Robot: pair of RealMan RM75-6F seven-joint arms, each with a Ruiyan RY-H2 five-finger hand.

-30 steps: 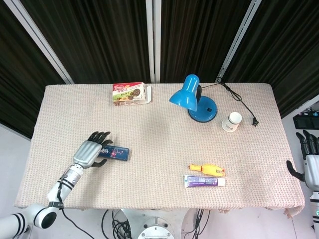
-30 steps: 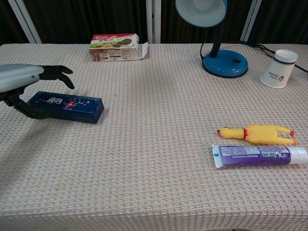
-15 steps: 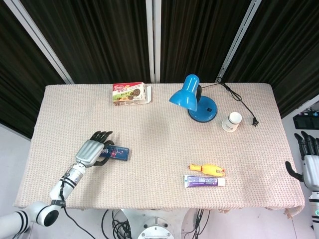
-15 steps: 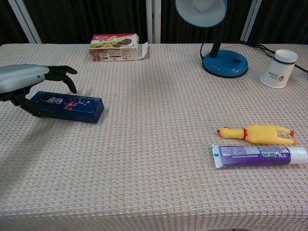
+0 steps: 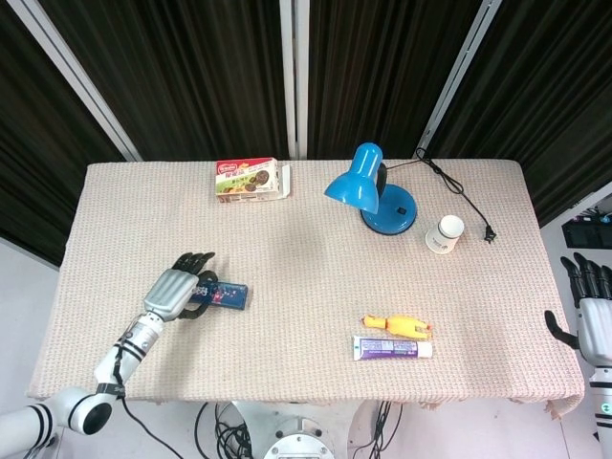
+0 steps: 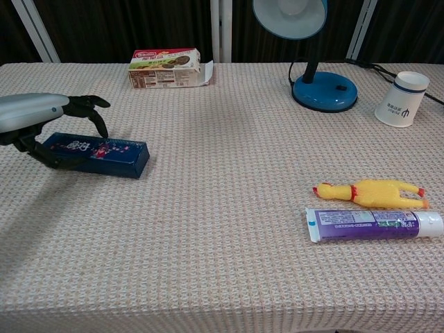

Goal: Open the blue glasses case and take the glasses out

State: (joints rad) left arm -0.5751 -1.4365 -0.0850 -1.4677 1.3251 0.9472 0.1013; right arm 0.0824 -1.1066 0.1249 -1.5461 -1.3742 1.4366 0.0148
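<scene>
Woven beige table (image 5: 316, 316), dark curtains behind, is being viewed; the closed blue glasses case (image 6: 97, 154) is lying at eight o'clock. It is judged rigid, light and smooth-sided, best gripped across its long edges. The left hand (image 6: 38, 118) is being arched over its near end, fingers curled lower than earlier, contact uncertain. The right hand (image 5: 585, 311) is being held off-table, fingers apart, empty.

table (image 5: 306, 239); glasses case (image 6: 97, 154); snack box (image 5: 251, 179); lamp (image 5: 375, 191); cup (image 5: 445, 233); toy chicken (image 5: 397, 327); toothpaste (image 5: 392, 348)
</scene>
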